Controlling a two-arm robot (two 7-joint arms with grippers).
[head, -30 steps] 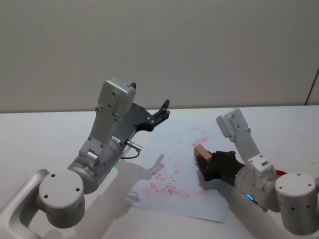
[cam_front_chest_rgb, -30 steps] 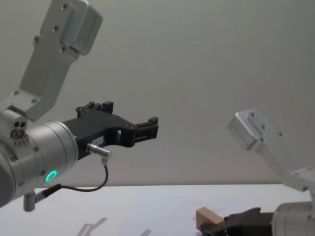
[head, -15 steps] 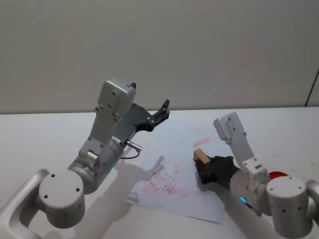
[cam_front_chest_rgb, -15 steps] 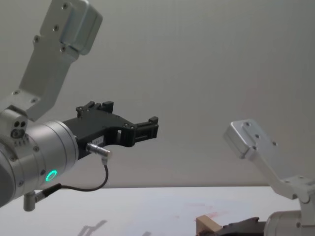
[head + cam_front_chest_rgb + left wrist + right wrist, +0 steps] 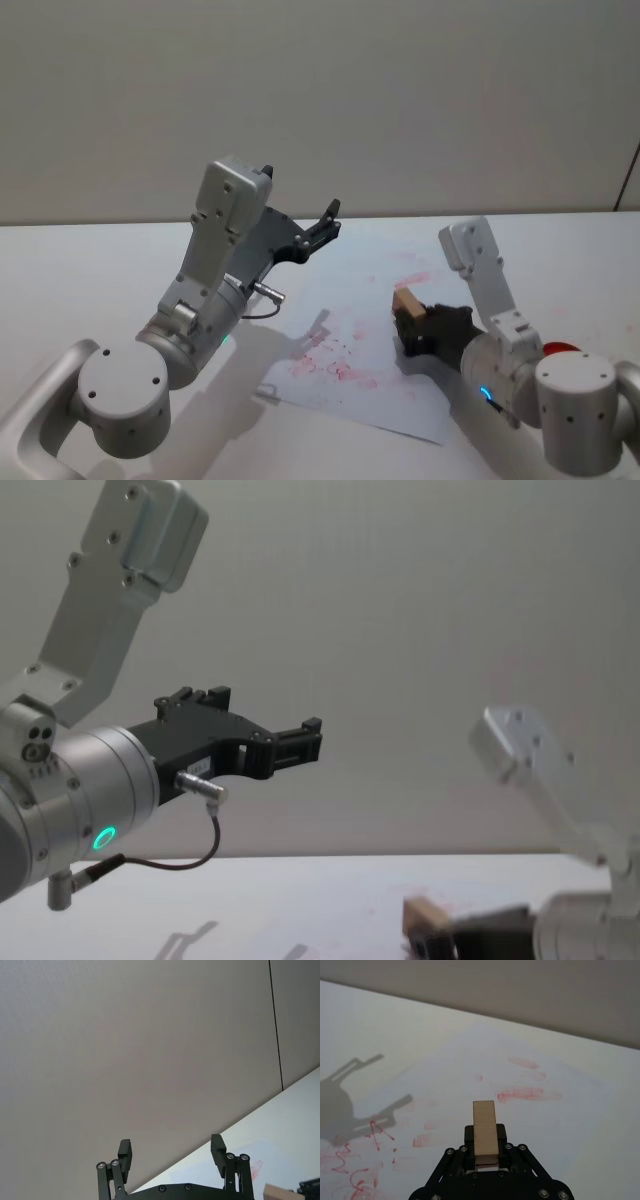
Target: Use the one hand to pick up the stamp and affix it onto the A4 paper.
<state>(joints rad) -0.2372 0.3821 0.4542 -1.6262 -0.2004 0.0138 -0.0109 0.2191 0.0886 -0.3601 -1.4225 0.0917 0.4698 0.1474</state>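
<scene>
The right gripper (image 5: 412, 325) sits low over the right part of the A4 paper (image 5: 350, 290), its fingers clamped on the stamp (image 5: 484, 1127). Whether the block touches the sheet cannot be told. Red marks (image 5: 526, 1094) lie beyond it. To the left, the left gripper (image 5: 328, 222) hangs raised, fingers spread, holding nothing.

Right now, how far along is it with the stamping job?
Done: the stamp is picked up, clamped in the right gripper, and the A4 paper already carries red marks. In hand: the stamp is held over the paper's right side. Left: pressing it down; I cannot tell whether it touches. The left gripper hangs open, raised, idle.
</scene>
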